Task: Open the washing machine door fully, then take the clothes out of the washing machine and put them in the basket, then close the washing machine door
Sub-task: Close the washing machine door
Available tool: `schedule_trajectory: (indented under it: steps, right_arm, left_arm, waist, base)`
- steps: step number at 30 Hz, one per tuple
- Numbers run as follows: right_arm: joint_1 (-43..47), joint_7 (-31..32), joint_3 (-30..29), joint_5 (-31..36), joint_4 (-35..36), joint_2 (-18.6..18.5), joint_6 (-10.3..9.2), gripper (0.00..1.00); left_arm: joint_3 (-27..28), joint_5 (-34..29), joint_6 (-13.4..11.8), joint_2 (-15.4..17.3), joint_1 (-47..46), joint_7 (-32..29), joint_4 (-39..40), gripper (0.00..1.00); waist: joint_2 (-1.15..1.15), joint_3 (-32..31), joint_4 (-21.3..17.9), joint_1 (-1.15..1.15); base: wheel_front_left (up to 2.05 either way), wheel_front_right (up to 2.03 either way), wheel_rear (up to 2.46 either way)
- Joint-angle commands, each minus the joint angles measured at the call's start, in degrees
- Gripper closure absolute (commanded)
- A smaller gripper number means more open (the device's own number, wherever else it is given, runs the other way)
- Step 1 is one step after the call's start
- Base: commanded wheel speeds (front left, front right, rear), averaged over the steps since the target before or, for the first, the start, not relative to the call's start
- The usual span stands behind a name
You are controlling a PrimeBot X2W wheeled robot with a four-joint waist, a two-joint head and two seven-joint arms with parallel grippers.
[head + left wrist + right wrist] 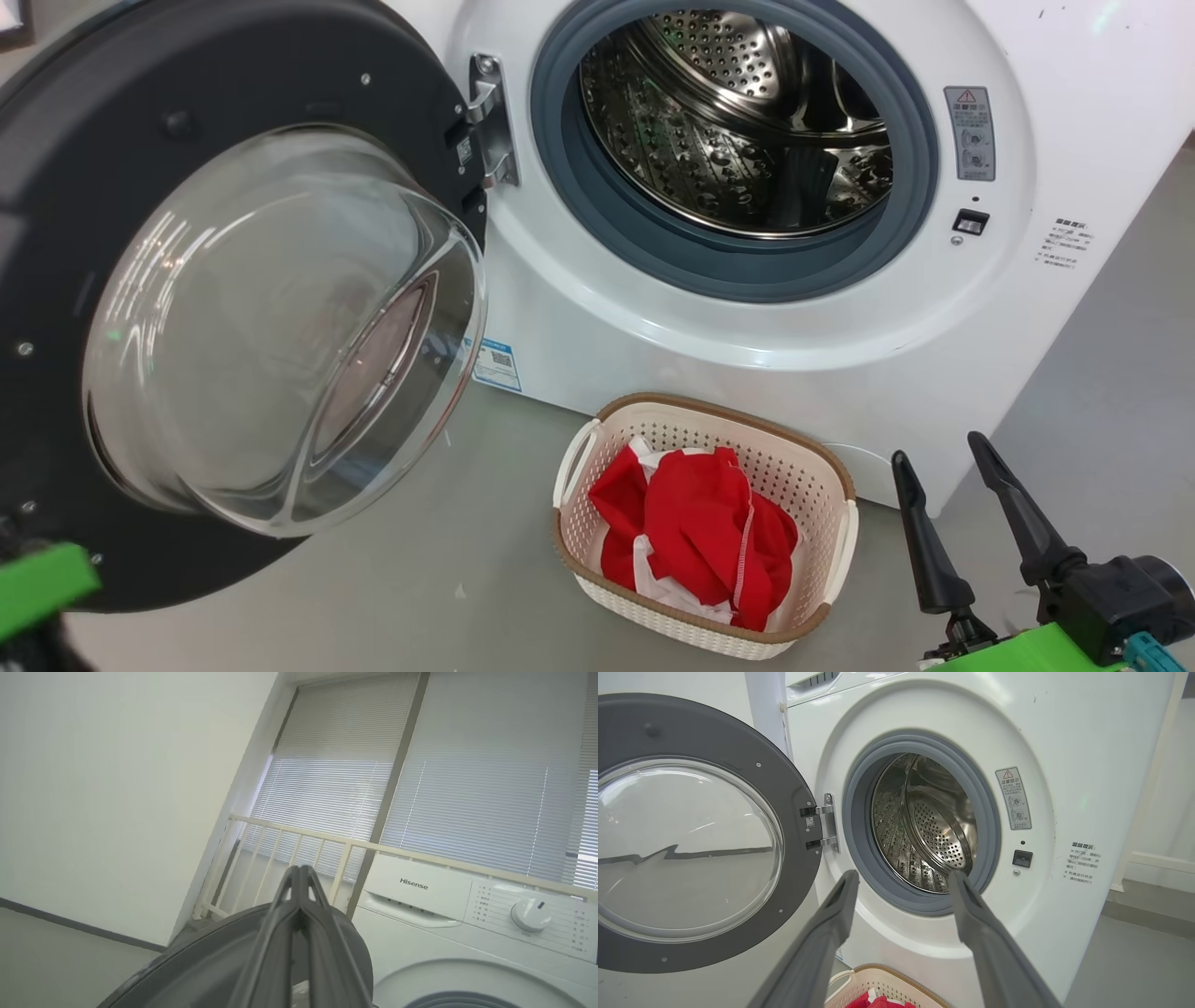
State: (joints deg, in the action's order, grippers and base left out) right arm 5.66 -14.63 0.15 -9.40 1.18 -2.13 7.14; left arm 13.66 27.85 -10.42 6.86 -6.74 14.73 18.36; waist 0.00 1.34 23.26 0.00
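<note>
The washing machine door (233,308) stands swung wide open at the left of the washing machine (747,345), its glass bowl bulging toward the near side. On the floor just in front of the machine, below the drum mouth, sits the basket (803,467) with the clothes (700,532) heaped red inside it.

The right arm is low at the near right. Its right fingers (924,541) point up toward the machine, spread wide and holding nothing, well clear of the basket.

The left arm sits at the near left by the door's lower edge, where a green part (42,583) of it shows. Its left fingers (280,933) are pressed together tip to tip with nothing between them, angled upward over the door's dark rim toward the window blinds (327,784). Whether they touch the door I cannot tell.
</note>
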Motion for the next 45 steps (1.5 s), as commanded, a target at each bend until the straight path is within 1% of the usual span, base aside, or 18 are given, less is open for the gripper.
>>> schedule_trajectory:
  steps: [1, 4, 6, 8, 10, 13, 16, 19, 21, 25, 26, 27, 30, 33, 36, 37, 42, 45]
  right_arm:
    - [-1.61, -0.23, 0.81, 0.7, 1.4, -0.75, 0.35, 0.0]
    - [-1.22, -0.16, 0.59, 0.79, 1.48, -0.75, 0.35, 0.0]
    - [-0.92, -0.1, 0.34, 0.79, 1.6, -0.75, 0.35, 0.0]
    - [-0.68, -0.08, 0.09, 0.8, 1.76, -0.75, 0.35, 0.0]
    - [-0.47, -0.06, -0.03, 0.81, 1.89, -0.75, 0.35, 0.0]
    - [-0.19, -0.05, -0.1, 0.74, 2.03, -0.75, 0.35, 0.0]
    - [0.15, -0.06, -0.05, 0.56, 2.19, -0.75, 0.35, 0.0]
    - [0.37, -0.07, -0.14, 0.42, 2.14, -0.75, 0.35, 0.0]
    - [0.52, -0.08, -0.25, 0.36, 2.17, -0.75, 0.35, 0.0]
    - [0.78, -0.11, -0.44, 0.32, 2.19, -0.75, 0.35, 0.0]
    - [0.84, -0.11, -0.45, 0.33, 2.21, -0.75, 0.35, 0.0]
    - [0.95, -0.12, -0.43, 0.39, 2.37, -0.75, 0.35, 0.0]
    - [0.96, -0.04, -0.46, 0.53, 2.6, -0.75, 0.35, 0.0]
    - [0.86, 0.05, -0.45, 0.71, 2.74, -0.75, 0.35, 0.0]
    - [0.77, 0.14, -0.36, 0.83, 2.79, -0.75, 0.35, 0.0]
    - [0.77, 0.14, -0.36, 0.83, 2.79, -0.75, 0.35, 0.0]
    - [0.72, 0.17, -0.23, 0.85, 2.73, -0.75, 0.35, 0.0]
    - [0.66, 0.16, -0.16, 0.77, 2.71, -0.75, 0.35, 0.0]
  left_arm:
    - [3.48, 3.37, 1.05, 0.19, -3.62, 0.23, 0.73, 1.0]
    - [8.16, 9.36, 3.32, 0.27, -6.92, 0.25, -2.33, 1.0]
    - [10.5, 12.49, 4.55, 1.03, -8.87, 0.25, -4.74, 1.0]
    - [11.74, 15.82, 5.78, 2.05, -10.7, -0.97, -7.24, 1.0]
    - [13.01, 19.44, 6.51, 3.16, -12.67, -3.04, -9.84, 1.0]
    - [15.56, 24.0, 6.63, 5.21, -15.61, -5.65, -13.62, 1.0]
    - [18.11, 26.79, 5.97, 8.21, -17.88, -8.1, -17.77, 1.0]
    - [19.47, 28.79, 4.86, 11.28, -19.51, -11.61, -22.01, 1.0]
    - [19.63, 29.91, 3.82, 13.4, -20.2, -15.01, -25.1, 1.0]
    - [20.44, 31.1, 0.8, 17.64, -21.4, -20.57, -31.54, 1.0]
    - [20.31, 31.64, 0.29, 18.43, -21.79, -22.29, -33.11, 1.0]
    - [19.75, 32.22, -0.2, 20.1, -22.44, -25.21, -36.0, 1.0]
    - [18.5, 34.15, -0.25, 21.47, -23.7, -30.51, -39.79, 1.0]
    - [17.49, 35.55, -0.26, 22.44, -24.83, -34.5, -42.59, 1.0]
    - [16.33, 36.02, -0.05, 23.26, -25.51, -37.16, -44.86, 1.0]
    - [16.33, 36.02, -0.05, 23.26, -25.51, -37.16, -44.86, 1.0]
    - [13.55, 36.34, 1.35, 23.88, -25.69, -41.67, -46.62, 1.0]
    - [12.54, 36.22, 1.85, 24.11, -25.39, -43.05, -46.82, 1.0]
  waist:
    - [0.0, -0.05, -0.15, 0.0]
    - [0.0, -0.26, -0.48, 0.0]
    - [0.0, -0.41, -0.74, 0.0]
    - [0.0, -0.46, -0.94, 0.0]
    - [0.0, -0.5, -1.11, 0.0]
    - [0.0, -0.63, -1.39, 0.0]
    - [0.0, -0.78, -1.72, 0.0]
    - [0.0, -0.86, -1.99, 0.0]
    - [0.0, -0.96, -2.08, 0.0]
    - [0.0, -1.07, -2.05, 0.0]
    - [0.0, -1.08, -2.0, 0.0]
    - [0.0, -1.05, -1.86, 0.0]
    - [0.0, -0.94, -1.61, 0.0]
    - [0.0, -0.81, -1.43, 0.0]
    - [0.0, -0.76, -1.41, 0.0]
    - [0.0, -0.76, -1.41, 0.0]
    - [0.0, -0.74, -1.65, 0.0]
    - [0.0, -0.68, -1.83, 0.0]
  base:
    - [0.0, 0.0, 0.0]
    - [0.0, 0.0, 0.0]
    - [0.0, 0.0, 0.0]
    - [0.0, 0.0, 0.0]
    - [0.0, 0.0, 0.0]
    - [0.0, 0.0, 0.0]
    - [0.0, 0.0, 0.0]
    - [0.0, 0.0, 0.0]
    - [0.0, 0.0, 0.0]
    - [0.0, 0.0, 0.0]
    - [0.0, 0.0, 0.0]
    - [0.0, 0.0, 0.0]
    - [0.0, 0.0, 0.0]
    - [0.0, 0.0, 0.0]
    - [0.0, 0.0, 0.0]
    - [0.0, 0.0, 0.0]
    - [0.0, 0.0, 0.0]
    - [0.0, 0.0, 0.0]
